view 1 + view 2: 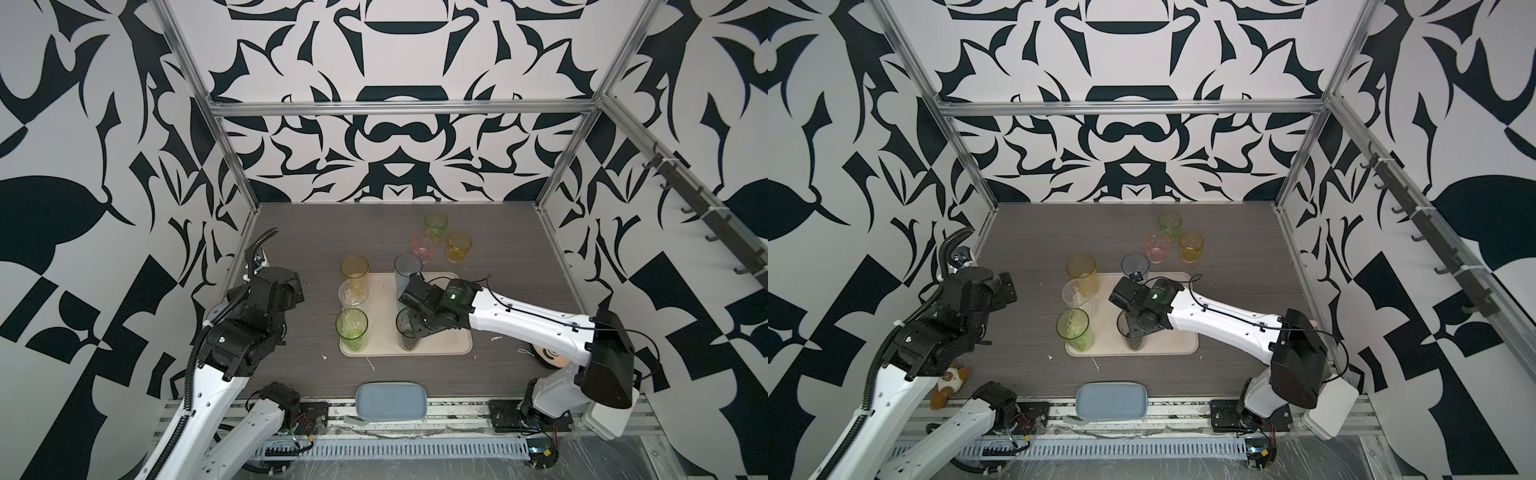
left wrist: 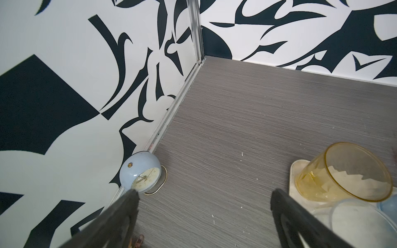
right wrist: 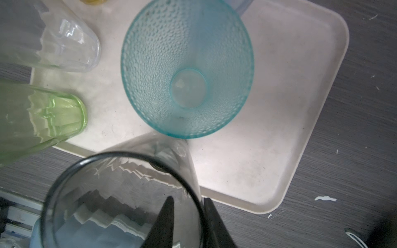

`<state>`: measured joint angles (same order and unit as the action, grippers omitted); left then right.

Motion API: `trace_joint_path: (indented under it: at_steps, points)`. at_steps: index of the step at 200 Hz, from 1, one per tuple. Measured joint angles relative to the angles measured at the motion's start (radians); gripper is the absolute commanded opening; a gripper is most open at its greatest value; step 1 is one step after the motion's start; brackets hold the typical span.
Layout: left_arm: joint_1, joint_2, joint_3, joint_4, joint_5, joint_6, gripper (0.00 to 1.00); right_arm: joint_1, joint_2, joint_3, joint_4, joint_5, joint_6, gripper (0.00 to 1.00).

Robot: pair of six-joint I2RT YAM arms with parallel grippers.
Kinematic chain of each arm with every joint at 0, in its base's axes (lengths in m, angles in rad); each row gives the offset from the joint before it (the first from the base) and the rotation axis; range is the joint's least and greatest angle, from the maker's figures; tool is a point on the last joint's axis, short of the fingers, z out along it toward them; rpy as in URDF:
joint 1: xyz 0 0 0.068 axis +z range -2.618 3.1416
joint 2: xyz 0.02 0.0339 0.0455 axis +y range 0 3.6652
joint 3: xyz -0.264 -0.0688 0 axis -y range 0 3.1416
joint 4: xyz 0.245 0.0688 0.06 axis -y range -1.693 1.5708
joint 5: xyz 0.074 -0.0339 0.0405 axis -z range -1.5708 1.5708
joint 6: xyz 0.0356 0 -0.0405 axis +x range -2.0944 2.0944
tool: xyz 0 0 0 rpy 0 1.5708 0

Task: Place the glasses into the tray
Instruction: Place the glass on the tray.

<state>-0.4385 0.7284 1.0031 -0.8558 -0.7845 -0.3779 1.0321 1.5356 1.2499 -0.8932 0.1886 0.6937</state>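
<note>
The cream tray (image 1: 451,338) (image 3: 268,128) lies mid-table. Along its left side stand a yellow glass (image 1: 354,269) (image 2: 343,174), a colourless one (image 1: 353,293) (image 3: 71,47) and a green one (image 1: 352,330) (image 3: 43,120). A teal glass (image 3: 187,70) stands inside, and a blue one (image 1: 408,268) at the far edge. My right gripper (image 1: 411,326) (image 3: 189,201) straddles the rim of the smoky grey glass (image 1: 409,338) (image 3: 103,189) in the tray, slightly open, inner finger off the wall. Pink (image 1: 424,247), green (image 1: 435,222) and amber (image 1: 459,246) glasses stand on the table behind. My left gripper (image 1: 296,286) (image 2: 204,199) hangs open and empty, left of the tray.
A blue-grey pad (image 1: 390,399) lies at the table's front edge. A small blue clock (image 2: 140,176) rests against the left wall. A brown and white toy (image 1: 948,384) lies under the left arm. A round disc (image 1: 548,355) sits beneath the right arm.
</note>
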Motion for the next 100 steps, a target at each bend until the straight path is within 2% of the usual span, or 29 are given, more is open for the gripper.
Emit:
trace_joint_path:
  at_steps: [100]
  points:
    - [0.0, -0.001, 0.0, 0.0, -0.001, 0.0, 1.0, 0.0, -0.006, 0.115, -0.068, 0.056, -0.056, 0.45]
